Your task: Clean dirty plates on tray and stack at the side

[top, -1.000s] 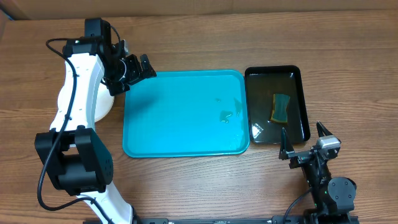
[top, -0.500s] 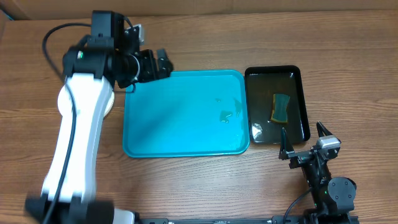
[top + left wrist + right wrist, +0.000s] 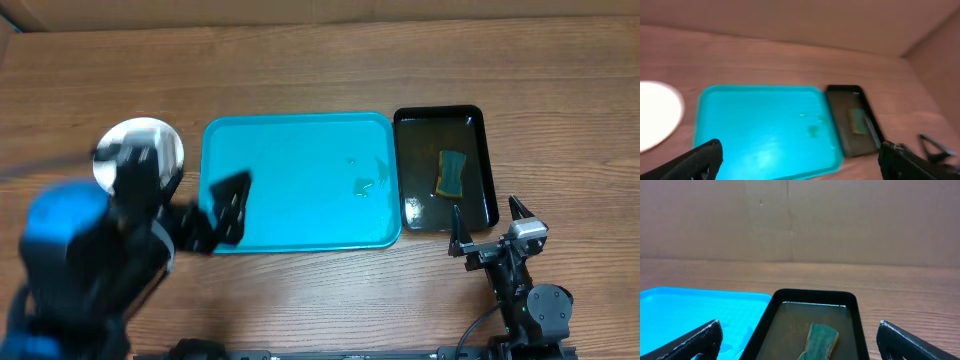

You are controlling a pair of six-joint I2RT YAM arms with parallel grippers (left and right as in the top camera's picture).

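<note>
**Tray bare of plates; the task looked close to its end**

Overhead view: the large turquoise-blue rectangular plastic tray [image 3: 300, 225] carried no plate, only a small wet patch [image 3: 365, 186] near its right side. The round white plates [image 3: 150, 138] lay on the wooden table [image 3: 320, 60] just beside the tray's left edge. You could not count them, because your left arm showed as a blur over part of them. Your left gripper [image 3: 228, 205] hung over the tray's left rim, too blurred here to read. Your right gripper [image 3: 490, 228] stood near the front edge of the table, spread wide and holding nothing. Just beyond it was the small glossy black tray [image 3: 486, 150], where a green sponge [image 3: 452, 172] lay in murky water.

Left wrist view: the two fingers [image 3: 702, 159] stood at the lower corners, far apart, with nothing between them, so this gripper was released. The plates [image 3: 655, 120] showed at the left, outside the turquoise tray [image 3: 760, 135].

Right wrist view: the fingers [image 3: 697, 341] were spread wide as well, and empty. The sponge [image 3: 819, 339] lay ahead in the black tray [image 3: 812, 296].

In my judgement the cleaning and stacking were finished. The next move called only for you to bring the left arm to rest without knocking the plates. Whether any smear remained on the plates, these pictures did not show.
</note>
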